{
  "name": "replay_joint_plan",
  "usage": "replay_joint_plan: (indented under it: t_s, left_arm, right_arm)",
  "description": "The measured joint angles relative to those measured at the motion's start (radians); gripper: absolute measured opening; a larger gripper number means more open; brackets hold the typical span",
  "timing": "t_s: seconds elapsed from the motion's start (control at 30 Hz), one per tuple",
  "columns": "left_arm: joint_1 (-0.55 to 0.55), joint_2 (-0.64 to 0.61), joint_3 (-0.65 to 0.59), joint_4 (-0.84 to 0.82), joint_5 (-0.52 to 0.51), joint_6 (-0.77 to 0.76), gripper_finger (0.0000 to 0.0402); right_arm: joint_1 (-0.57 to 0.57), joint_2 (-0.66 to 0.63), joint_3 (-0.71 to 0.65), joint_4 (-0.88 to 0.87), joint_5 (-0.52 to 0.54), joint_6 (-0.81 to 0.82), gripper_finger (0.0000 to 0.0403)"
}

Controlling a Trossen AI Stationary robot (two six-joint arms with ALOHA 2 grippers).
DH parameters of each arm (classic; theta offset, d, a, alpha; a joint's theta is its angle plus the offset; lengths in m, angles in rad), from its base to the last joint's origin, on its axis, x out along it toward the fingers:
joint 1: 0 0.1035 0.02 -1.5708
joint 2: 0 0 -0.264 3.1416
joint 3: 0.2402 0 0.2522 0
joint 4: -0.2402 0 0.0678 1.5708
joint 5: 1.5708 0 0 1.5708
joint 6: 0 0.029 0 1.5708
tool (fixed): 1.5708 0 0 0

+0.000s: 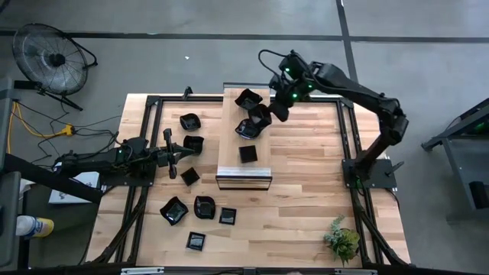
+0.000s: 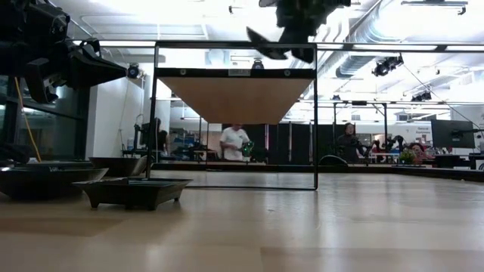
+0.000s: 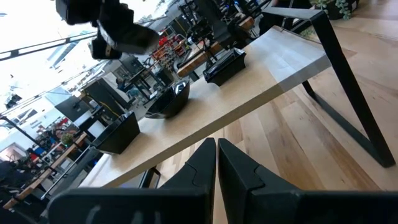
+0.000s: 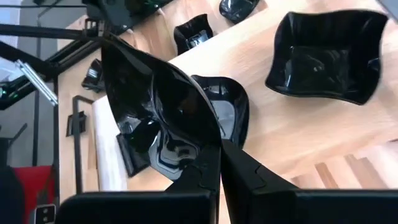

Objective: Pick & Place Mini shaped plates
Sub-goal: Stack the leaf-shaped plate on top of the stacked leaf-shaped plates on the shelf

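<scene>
Right gripper [image 1: 269,109] pinches a mini shaped plate [image 4: 158,106] over the raised shelf [image 1: 229,137], at 12 o'clock. Left gripper [image 3: 217,149] pressed together, 9 o'clock. No readable writing.

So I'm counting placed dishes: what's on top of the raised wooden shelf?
Three black plates rest on the shelf: at and. The right end effector holds a fourth above, hiding the surface beneath.

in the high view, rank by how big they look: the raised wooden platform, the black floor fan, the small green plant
1. Raised light wooden platform, largest.
2. Round black wire floor fan, a bit smaller; it stands on the floor, farther from the camera, so this is unsure.
3. Small green plant, clearly smallest.
</scene>
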Motion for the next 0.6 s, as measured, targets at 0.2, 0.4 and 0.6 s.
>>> replay_joint_plan:
  t_s: [0.2, 0.4, 0.6]
  left_arm:
    - [0.000, 0.000, 0.000, 0.000, 0.000, 0.000, 0.0012]
    - [0.000, 0.000, 0.000, 0.000, 0.000, 0.000, 0.0012]
    - [0.000, 0.000, 0.000, 0.000, 0.000, 0.000, 0.0012]
  right_arm:
    - [-0.002, 0.063, 0.000, 0.042, -0.048, -0.027, 0.0000]
    - [0.000, 0.110, 0.000, 0.077, -0.051, -0.035, 0.0000]
    - [0.010, 0.141, 0.000, 0.091, -0.049, -0.084, 0.0000]
